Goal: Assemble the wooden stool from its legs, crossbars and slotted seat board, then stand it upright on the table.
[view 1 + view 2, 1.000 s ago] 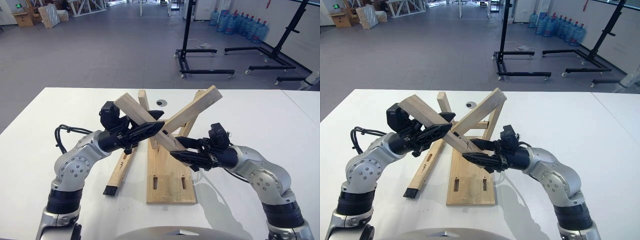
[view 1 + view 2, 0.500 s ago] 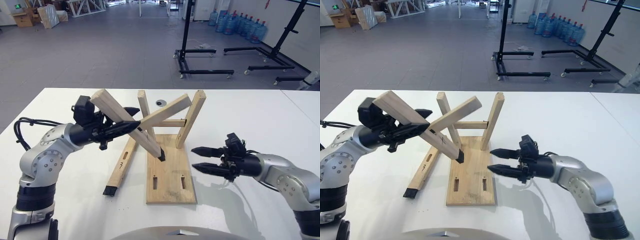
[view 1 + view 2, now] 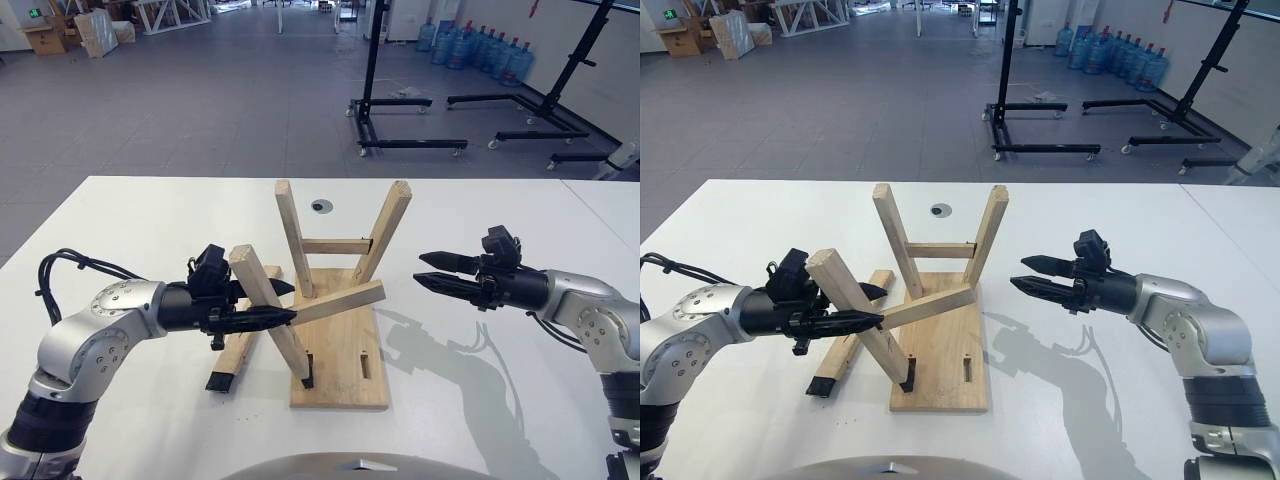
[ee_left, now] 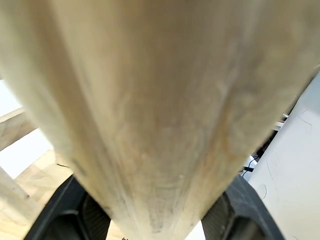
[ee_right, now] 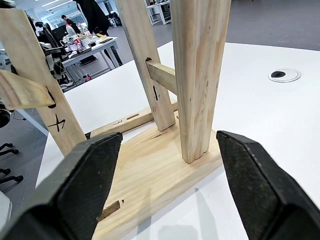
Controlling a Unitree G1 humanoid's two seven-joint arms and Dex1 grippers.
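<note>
**Stool half built: one leg pair standing, second pair in hand**

The seat board (image 3: 345,388) lies flat on the table (image 3: 150,210). Two legs (image 3: 291,240) joined by a crossbar (image 3: 335,246) stand upright at its far end, so that half looks done. The left gripper (image 3: 270,306) is clamped on a third leg (image 3: 252,280), tilted, with its own crossbar (image 3: 340,300) attached and its black-capped end down at the board's near-left slot. Whether it is seated there cannot be told. A fourth leg (image 3: 232,355) lies loose just left of the board. Judging from this, what is left is seating the third leg, adding the fourth and turning the stool upright.

The right gripper (image 3: 420,269) hangs right of the standing pair, fingers spread, holding nothing.

The right wrist view adds the joints: the nearer standing leg (image 5: 200,75) meets the board, and an unfilled slot (image 5: 112,204) shows. The left wrist view gives just the gripped leg (image 4: 160,100) between dark fingers (image 4: 70,212).
</note>
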